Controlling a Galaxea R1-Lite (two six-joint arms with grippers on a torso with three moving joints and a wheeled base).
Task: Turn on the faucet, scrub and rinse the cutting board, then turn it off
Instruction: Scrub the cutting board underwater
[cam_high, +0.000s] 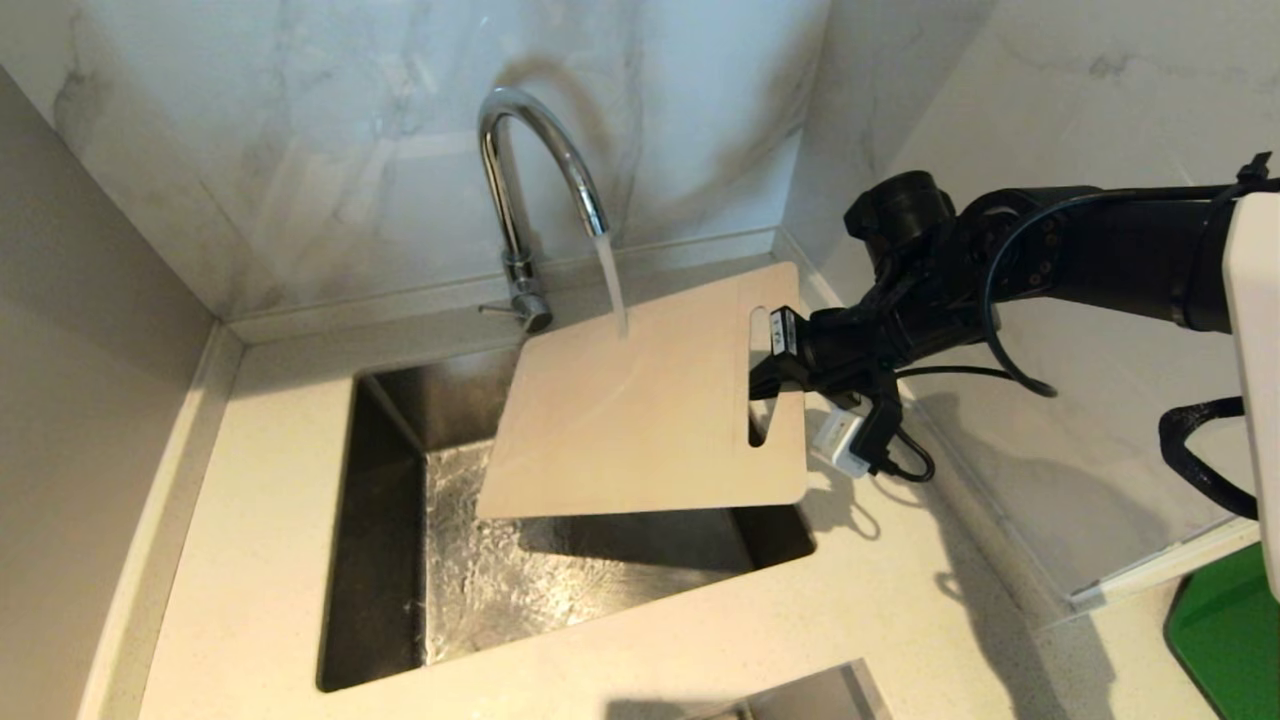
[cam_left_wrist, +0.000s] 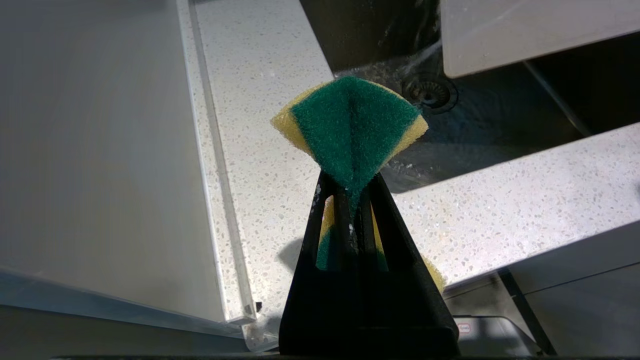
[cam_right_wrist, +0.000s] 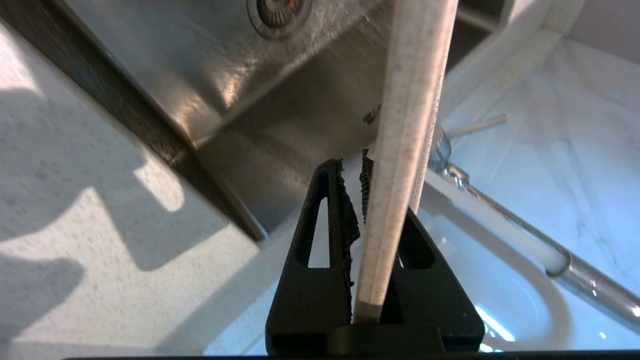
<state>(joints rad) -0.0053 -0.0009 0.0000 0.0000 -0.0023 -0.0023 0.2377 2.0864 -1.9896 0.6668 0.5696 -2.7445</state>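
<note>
The chrome faucet (cam_high: 520, 180) stands behind the sink (cam_high: 380, 520), and its water stream (cam_high: 612, 285) falls on the cutting board (cam_high: 640, 420). The cream board is held tilted over the basin. My right gripper (cam_high: 772, 365) is shut on the board's short edge by the handle slot. In the right wrist view the board (cam_right_wrist: 400, 150) runs edge-on between the fingers of that gripper (cam_right_wrist: 362, 170), with the faucet pipe (cam_right_wrist: 575, 270) behind. My left gripper (cam_left_wrist: 350, 182) is out of the head view, raised above the counter, and is shut on a green-and-yellow sponge (cam_left_wrist: 352, 125).
Speckled white countertop (cam_high: 250, 560) surrounds the sink, with marble walls behind and to the right. Water wets the basin floor around the drain (cam_left_wrist: 430, 92). A clear panel edge (cam_high: 1150, 570) and a green object (cam_high: 1220, 640) lie at the right.
</note>
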